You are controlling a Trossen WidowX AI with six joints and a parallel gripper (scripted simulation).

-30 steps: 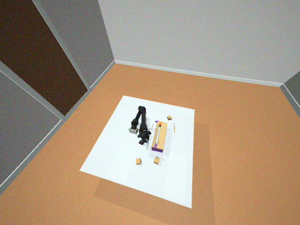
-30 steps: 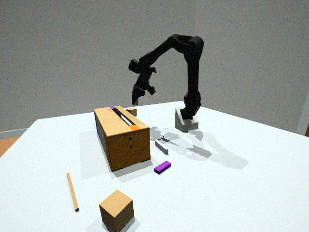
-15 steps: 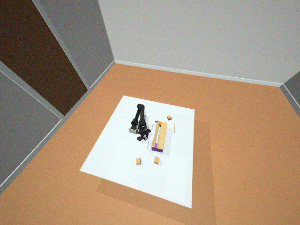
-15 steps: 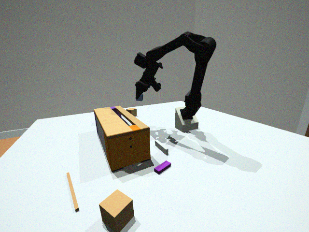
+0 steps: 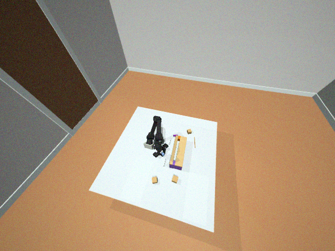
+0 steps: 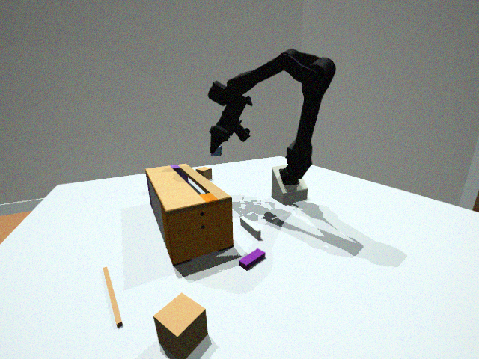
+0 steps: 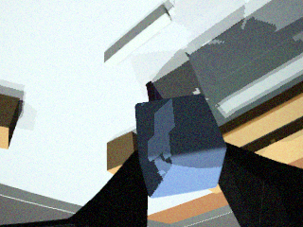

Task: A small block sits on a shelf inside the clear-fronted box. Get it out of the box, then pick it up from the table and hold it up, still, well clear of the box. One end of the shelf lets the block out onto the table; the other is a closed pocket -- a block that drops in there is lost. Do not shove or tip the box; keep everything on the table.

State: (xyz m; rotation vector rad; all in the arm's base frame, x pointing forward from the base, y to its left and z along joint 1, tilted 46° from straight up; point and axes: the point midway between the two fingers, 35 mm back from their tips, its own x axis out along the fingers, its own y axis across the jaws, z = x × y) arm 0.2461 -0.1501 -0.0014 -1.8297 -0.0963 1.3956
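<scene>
A small blue block (image 5: 162, 153) (image 6: 216, 151) (image 7: 182, 142) is held between the fingers of my gripper, which is shut on it. The block is up in the air, above the level of the box top in the exterior view. The wooden box (image 5: 181, 152) (image 6: 199, 232) stands upright on the table (image 5: 130, 172) (image 6: 328, 293), with a long slot in its top, a purple mark at one slot end and an orange one at the other. In the top view my gripper is to the left of the box. The inside of the box is mostly hidden.
Wooden cubes (image 5: 154, 179) (image 5: 175, 178) (image 5: 189, 131) (image 6: 179, 324) stand around the box. A purple bar (image 6: 252, 259) and a grey strip (image 6: 250, 227) lie on the arm's side of the box. A thin wooden stick (image 5: 194, 142) (image 6: 111, 296) lies on the other side.
</scene>
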